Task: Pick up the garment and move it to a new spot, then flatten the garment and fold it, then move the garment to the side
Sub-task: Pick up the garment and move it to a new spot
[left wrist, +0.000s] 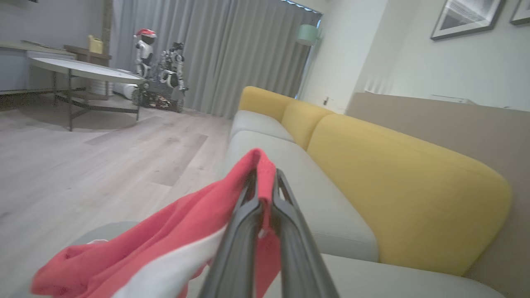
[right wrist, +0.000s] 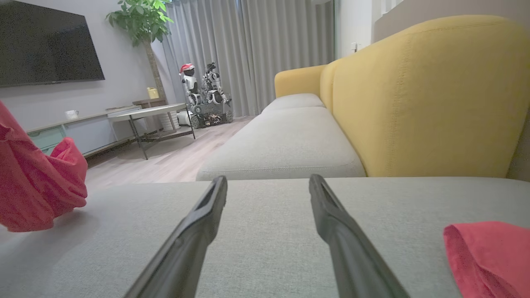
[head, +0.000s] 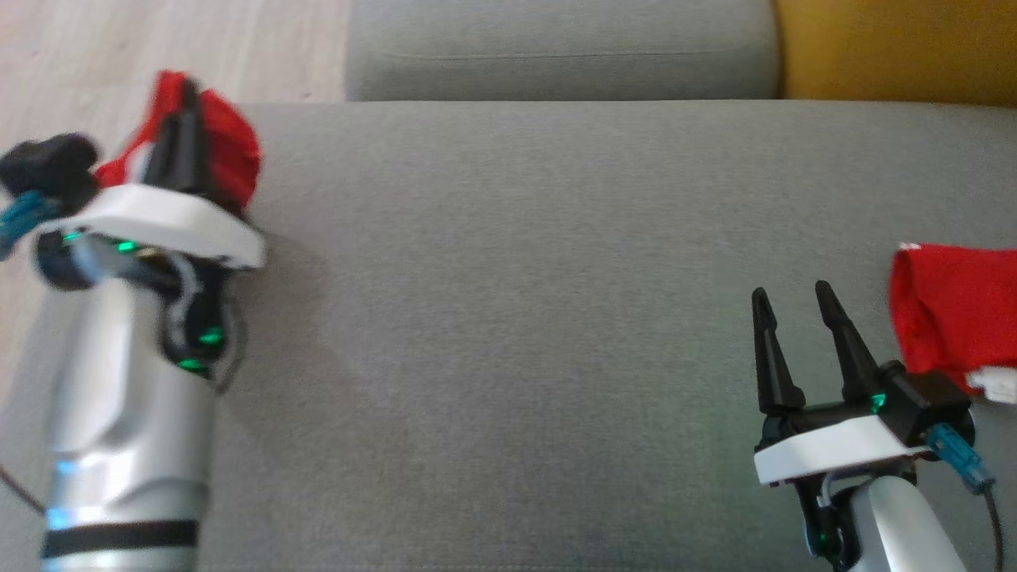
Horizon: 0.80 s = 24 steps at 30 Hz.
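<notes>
At ten o'clock, by far corner of grey sofa seat [head: 516,278]: left gripper [head: 187,99] clamped tight on red garment [head: 234,151], cloth with a white band bunched around the fingers. At four o'clock: right gripper [head: 790,291] spread wide, nothing held, low over seat. At three o'clock, just beside it: second red cloth [head: 953,310] lying on seat, white trim at lower corner.

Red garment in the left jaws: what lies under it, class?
The grey sofa cushion, shadowed beneath the hanging red garment. Whether its lowest fold touches the cushion is hidden.
</notes>
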### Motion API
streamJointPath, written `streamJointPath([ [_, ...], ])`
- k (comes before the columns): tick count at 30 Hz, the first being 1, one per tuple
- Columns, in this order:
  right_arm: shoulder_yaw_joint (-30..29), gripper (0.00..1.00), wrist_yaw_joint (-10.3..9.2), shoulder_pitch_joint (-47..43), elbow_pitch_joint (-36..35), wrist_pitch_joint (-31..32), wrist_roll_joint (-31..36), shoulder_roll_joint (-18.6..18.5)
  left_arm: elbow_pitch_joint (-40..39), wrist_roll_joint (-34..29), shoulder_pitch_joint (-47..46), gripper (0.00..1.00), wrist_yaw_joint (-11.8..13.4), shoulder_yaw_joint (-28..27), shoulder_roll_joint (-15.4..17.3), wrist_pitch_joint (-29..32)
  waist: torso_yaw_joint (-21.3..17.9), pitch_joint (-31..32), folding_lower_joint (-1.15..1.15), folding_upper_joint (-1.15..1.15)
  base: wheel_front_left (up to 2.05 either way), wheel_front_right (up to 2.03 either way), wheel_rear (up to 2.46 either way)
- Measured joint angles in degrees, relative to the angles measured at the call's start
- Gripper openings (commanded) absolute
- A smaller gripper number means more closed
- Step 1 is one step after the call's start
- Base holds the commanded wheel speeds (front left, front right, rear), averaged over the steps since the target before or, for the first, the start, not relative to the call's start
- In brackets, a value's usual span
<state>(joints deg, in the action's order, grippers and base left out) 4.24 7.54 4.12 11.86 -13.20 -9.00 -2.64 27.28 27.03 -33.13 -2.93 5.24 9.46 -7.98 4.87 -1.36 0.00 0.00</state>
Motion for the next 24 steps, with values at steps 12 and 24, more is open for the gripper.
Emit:
streamJointPath([
  [12, -0.81, 1.00, -0.01, 1.93, 0.03, -0.60, -0.01, -0.01, -8.14, -1.68, 3.59, 0.00, 3.32, 15.45, -7.05, 6.32, -9.29, -1.54, 0.00, 0.00, 0.00, 0.00, 0.00],
  [24, 2.20, 1.00, -0.01, 4.99, 0.98, -1.16, -1.93, -0.04, -0.88, 12.05, -4.52, 0.00, 9.57, 39.99, -7.15, 0.02, -20.43, -6.13, 0.00, 0.00, 0.00, 0.00, 0.00],
])
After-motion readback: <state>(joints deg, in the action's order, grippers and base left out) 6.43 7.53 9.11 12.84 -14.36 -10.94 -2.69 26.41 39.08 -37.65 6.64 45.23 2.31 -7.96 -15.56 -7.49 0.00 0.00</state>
